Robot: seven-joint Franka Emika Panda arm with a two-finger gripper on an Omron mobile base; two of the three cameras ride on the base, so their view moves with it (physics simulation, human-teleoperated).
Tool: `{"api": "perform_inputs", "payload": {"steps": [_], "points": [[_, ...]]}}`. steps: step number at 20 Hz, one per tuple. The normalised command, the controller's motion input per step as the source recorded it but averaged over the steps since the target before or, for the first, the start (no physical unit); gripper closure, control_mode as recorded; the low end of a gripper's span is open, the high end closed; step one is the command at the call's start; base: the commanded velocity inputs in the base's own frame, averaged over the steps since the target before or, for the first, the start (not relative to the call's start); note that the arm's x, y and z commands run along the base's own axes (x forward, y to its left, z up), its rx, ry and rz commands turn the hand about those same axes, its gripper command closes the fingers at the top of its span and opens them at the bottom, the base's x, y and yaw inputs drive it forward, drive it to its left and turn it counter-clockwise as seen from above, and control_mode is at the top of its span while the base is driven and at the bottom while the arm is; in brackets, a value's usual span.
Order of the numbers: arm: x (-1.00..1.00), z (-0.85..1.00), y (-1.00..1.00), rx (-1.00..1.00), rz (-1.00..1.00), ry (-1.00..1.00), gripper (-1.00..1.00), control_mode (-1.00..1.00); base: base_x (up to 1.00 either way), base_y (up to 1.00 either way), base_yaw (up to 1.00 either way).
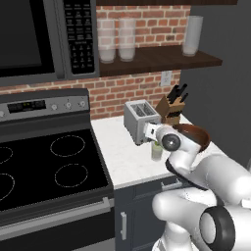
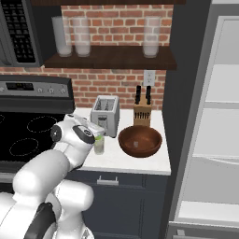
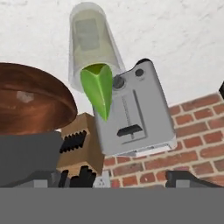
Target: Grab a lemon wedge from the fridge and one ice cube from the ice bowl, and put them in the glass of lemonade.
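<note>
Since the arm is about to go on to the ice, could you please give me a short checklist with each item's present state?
1. Lemon wedge released: ok, in the hand view it sits free at the rim of the glass of lemonade.
2. Wedge fully inside the glass: cannot tell, its tip overlaps the toaster in that view.
3. Gripper open: ok, the tips stand far apart.
4. Glass upright on the counter: ok in both base views.
5. Ice bowl within reach: ok, beside the glass.
6. Ice cube in the bowl: cannot tell, a pale patch shows inside.
</note>
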Motion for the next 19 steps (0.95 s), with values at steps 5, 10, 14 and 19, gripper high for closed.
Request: {"api": "perform_inputs", "payload": {"steps": [5, 10, 14, 19], "points": [[-1.00, 0.10, 0.00, 0.00, 0.00, -0.11, -1.00, -1.00, 0.00, 0.00, 0.00], [-1.00, 0.22, 0.00, 0.00, 0.00, -0.16, -1.00, -1.00, 0.00, 0.00, 0.00], [-1.00, 0.05, 0.06, 0.00, 0.00, -0.05, -1.00, -1.00, 0.00, 0.00, 0.00], [-1.00, 0.00, 0.19, 0.00, 0.01, 0.11, -1.00, -1.00, 0.00, 0.00, 0.00]]}}
